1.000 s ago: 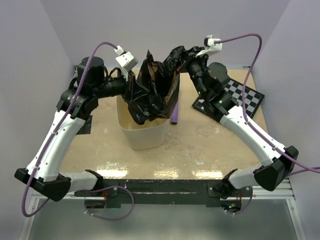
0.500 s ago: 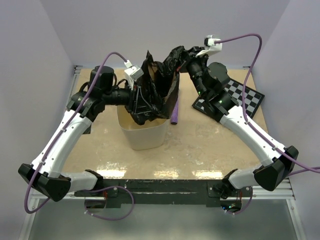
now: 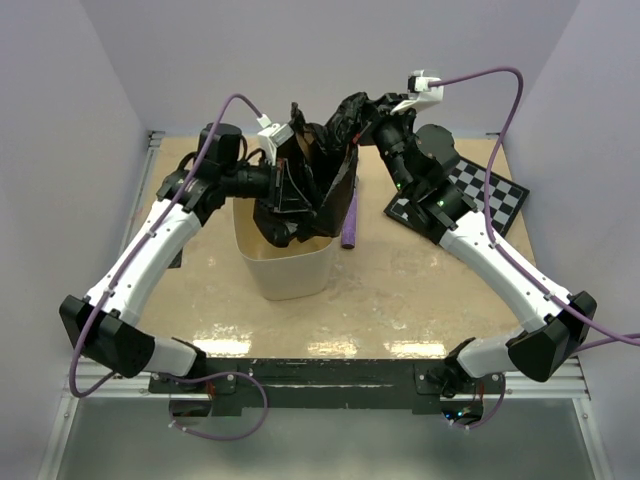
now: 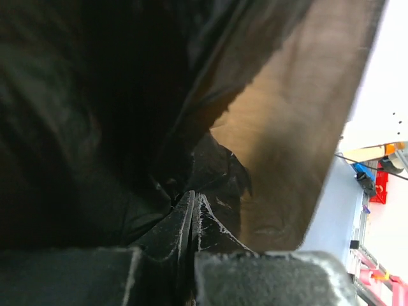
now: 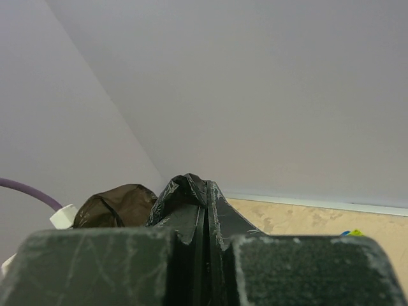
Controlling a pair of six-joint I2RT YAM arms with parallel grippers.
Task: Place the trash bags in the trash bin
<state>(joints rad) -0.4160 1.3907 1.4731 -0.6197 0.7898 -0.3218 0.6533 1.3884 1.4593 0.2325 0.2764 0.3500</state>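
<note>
Left wrist view: the left gripper [image 4: 193, 207] was shut and empty, pushing against the trash bag [image 4: 95, 95]. In the right wrist view, the right gripper [image 5: 205, 204] pinched a bunched edge of the film. From above, the two grippers stood apart over the far side of the trash bin [image 3: 290, 265], while the bag's lower part hung inside. A purple cylinder [image 3: 350, 228] lay just right of the bin.

Count: 1 trash bag [image 3: 310, 185], 1 trash bin [image 3: 290, 270], 1 purple cylinder [image 3: 350, 228], 1 chequered board [image 3: 490, 190]. 2 arms: left arm [image 3: 150, 250], right arm [image 3: 500, 260].
</note>
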